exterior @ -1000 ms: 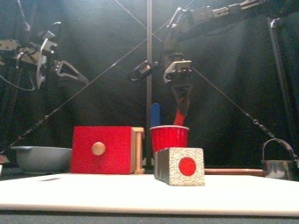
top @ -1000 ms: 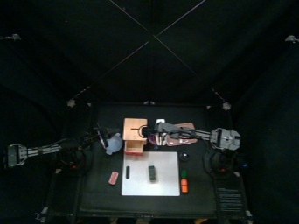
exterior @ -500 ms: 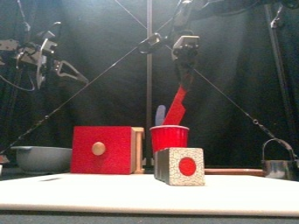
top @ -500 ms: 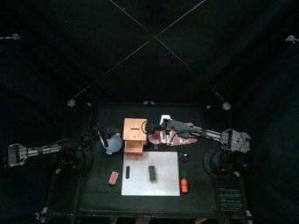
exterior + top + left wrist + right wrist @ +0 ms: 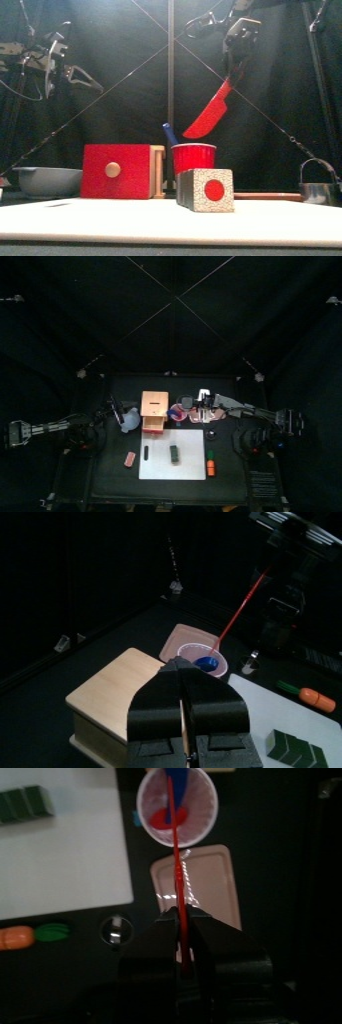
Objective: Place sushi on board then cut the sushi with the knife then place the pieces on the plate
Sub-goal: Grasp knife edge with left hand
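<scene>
The red toy knife (image 5: 211,108) hangs blade-down above the red cup (image 5: 194,158), clear of its rim, with my right gripper (image 5: 241,38) shut on its handle. In the right wrist view the red knife (image 5: 179,888) runs from the shut jaws toward the cup (image 5: 177,803), which holds the blue knife (image 5: 174,780). The sushi roll (image 5: 205,190) stands on the white board (image 5: 191,442). The pink tray (image 5: 211,886) lies beside the cup. My left gripper (image 5: 183,682) hovers shut and empty over the wooden box (image 5: 118,697).
A blue-grey bowl (image 5: 50,180) sits left of the red-fronted box (image 5: 116,171). The metal pail (image 5: 318,186) stands at the right. A toy carrot (image 5: 211,466) lies just off the board's right edge, and a small pink toy (image 5: 130,459) lies left of the board.
My right gripper has lifted the red knife up out of the cup and drawn back to the right. The blue knife stays in the cup. The left arm has not moved.
</scene>
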Controlling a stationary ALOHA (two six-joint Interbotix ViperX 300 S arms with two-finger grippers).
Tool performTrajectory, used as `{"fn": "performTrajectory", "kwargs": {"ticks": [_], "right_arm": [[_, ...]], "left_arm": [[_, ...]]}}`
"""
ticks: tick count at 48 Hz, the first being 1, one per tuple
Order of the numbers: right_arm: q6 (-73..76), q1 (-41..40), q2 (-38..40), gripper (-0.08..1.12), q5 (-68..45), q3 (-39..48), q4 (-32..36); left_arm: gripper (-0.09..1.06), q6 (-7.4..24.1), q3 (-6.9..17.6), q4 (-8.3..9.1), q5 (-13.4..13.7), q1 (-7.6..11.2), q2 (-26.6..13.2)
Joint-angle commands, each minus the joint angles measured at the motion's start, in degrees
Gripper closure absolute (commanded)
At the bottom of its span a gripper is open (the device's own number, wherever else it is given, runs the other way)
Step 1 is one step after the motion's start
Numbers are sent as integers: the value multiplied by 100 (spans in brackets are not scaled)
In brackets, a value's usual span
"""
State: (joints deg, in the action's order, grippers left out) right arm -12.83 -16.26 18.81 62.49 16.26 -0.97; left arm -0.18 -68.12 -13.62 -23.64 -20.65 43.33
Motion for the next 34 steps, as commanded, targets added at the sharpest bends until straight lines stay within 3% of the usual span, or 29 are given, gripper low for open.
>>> {"fn": "performTrajectory", "kwargs": {"ticks": [1, 6, 16, 21, 26, 34], "right_arm": [[9, -26, 510, 61, -870, 519, -343], [0, 0, 765, 61, -1828, 1187, -686], [-88, 141, 1187, 61, -3577, 2461, -1345], [-70, 378, 1292, 61, -4236, 2883, -1477], [-62, 729, 1345, 61, -4790, 3155, -1503], [-26, 1292, 1380, 61, -5766, 3639, -1468]], "left_arm": [[93, 18, 220, 9, -26, 18, -26], [93, 26, 308, 35, 18, 176, -132], [92, 44, 563, 325, -53, 976, -853], [88, 44, 703, 483, -114, 1248, -1160], [80, 53, 835, 650, -237, 1450, -1327], [60, 9, 896, 1055, -396, 1828, -1556]]}}
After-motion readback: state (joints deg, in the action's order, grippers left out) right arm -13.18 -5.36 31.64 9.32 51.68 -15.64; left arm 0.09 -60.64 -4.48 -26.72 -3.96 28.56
